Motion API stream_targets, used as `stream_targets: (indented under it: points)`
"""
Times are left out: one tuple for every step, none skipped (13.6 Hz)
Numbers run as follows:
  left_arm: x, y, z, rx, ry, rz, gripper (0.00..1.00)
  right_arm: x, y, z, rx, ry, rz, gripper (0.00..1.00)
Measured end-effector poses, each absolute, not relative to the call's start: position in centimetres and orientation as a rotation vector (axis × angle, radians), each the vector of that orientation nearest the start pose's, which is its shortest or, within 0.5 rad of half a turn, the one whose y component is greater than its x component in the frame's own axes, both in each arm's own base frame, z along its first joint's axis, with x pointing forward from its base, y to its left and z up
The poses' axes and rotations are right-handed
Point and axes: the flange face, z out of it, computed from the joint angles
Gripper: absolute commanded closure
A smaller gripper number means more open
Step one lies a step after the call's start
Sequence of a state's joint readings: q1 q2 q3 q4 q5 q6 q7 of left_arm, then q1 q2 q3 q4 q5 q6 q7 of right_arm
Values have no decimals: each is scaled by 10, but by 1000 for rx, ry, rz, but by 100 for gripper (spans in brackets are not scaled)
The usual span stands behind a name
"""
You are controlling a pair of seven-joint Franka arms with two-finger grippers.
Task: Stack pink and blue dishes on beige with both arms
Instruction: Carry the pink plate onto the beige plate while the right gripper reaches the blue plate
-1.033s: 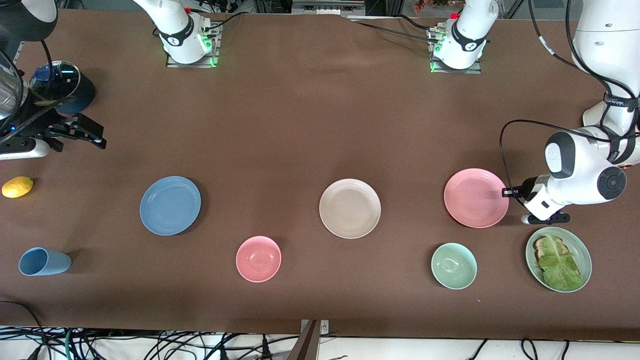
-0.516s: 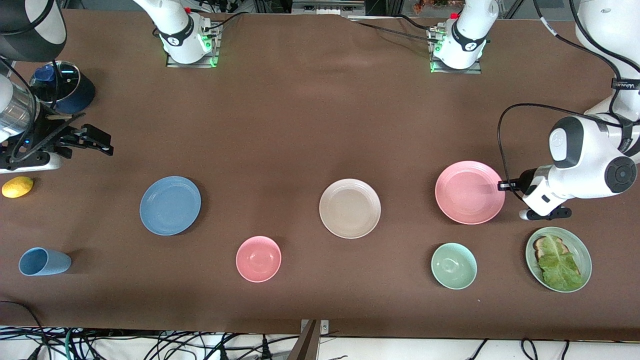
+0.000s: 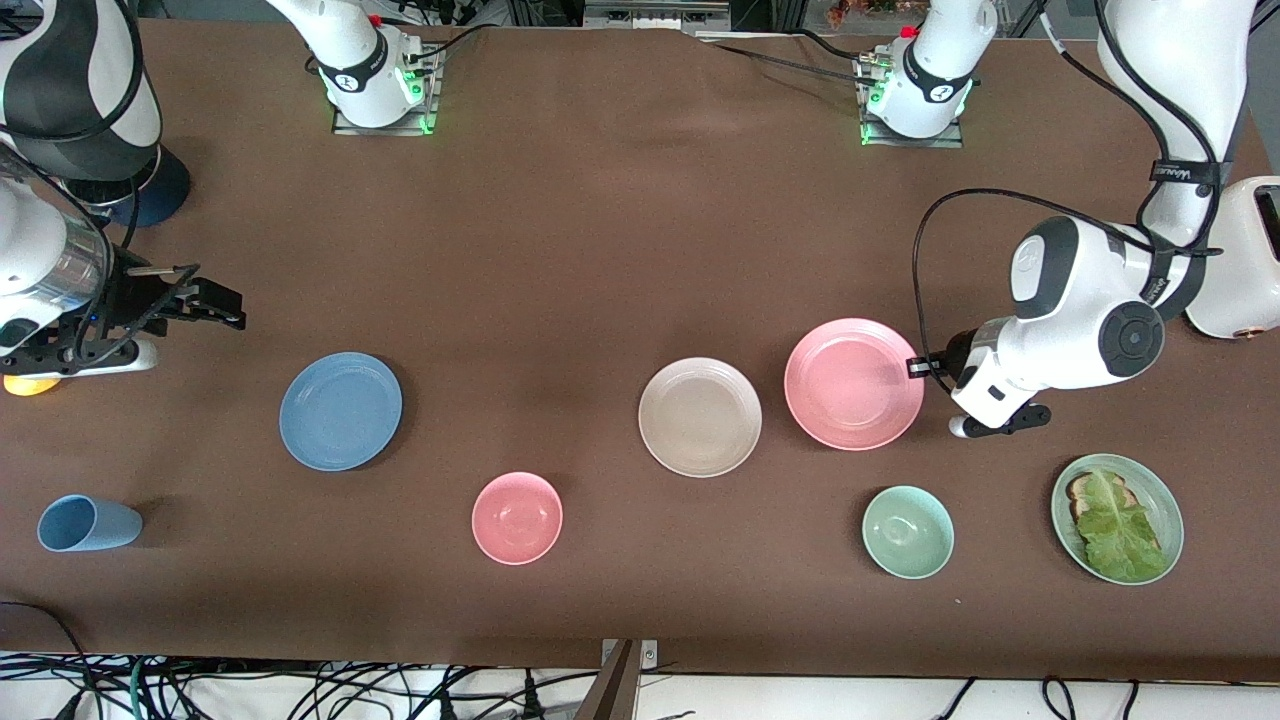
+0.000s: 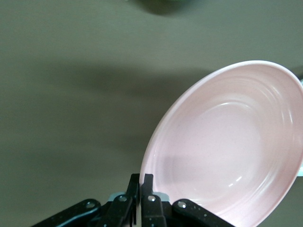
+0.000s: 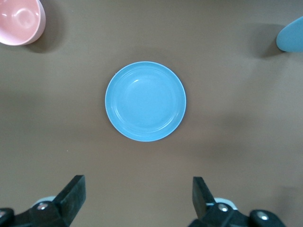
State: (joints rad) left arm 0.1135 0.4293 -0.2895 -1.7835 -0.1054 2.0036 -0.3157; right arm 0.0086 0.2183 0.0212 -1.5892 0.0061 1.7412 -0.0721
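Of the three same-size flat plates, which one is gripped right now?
The pink plate: the left gripper is shut on its rim. The blue plate and beige plate lie untouched on the table.

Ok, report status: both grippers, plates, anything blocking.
Left gripper shut on pink plate rim, plate aloft beside beige plate. Right gripper open, not yet at blue plate. Beige plate bare, nothing in the way.
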Motion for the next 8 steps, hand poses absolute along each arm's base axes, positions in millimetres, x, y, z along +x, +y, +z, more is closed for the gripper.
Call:
stream_targets:
  points:
    - [621, -120, 313, -3258, -346, 391, 100, 625, 15, 494, -3122, -166, 117, 0]
    - [623, -139, 312, -3257, -355, 388, 100, 629, 13, 486, -3123, -186, 112, 0]
    - [625, -160, 309, -3259, -367, 378, 100, 635, 12, 477, -3128, -217, 83, 0]
    - [627, -181, 303, -3263, -382, 366, 100, 639, 11, 465, -3132, -258, 56, 0]
    - [627, -204, 294, -3266, -392, 357, 100, 643, 9, 451, -3131, -293, 36, 0]
    - [625, -226, 283, -3271, -401, 346, 100, 645, 6, 435, -3131, -305, 29, 0]
    - [622, -243, 272, -3275, -412, 337, 100, 648, 0, 415, -3131, -301, 39, 0]
    - [620, -256, 262, -3277, -420, 335, 100, 651, -8, 392, -3130, -297, 48, 0]
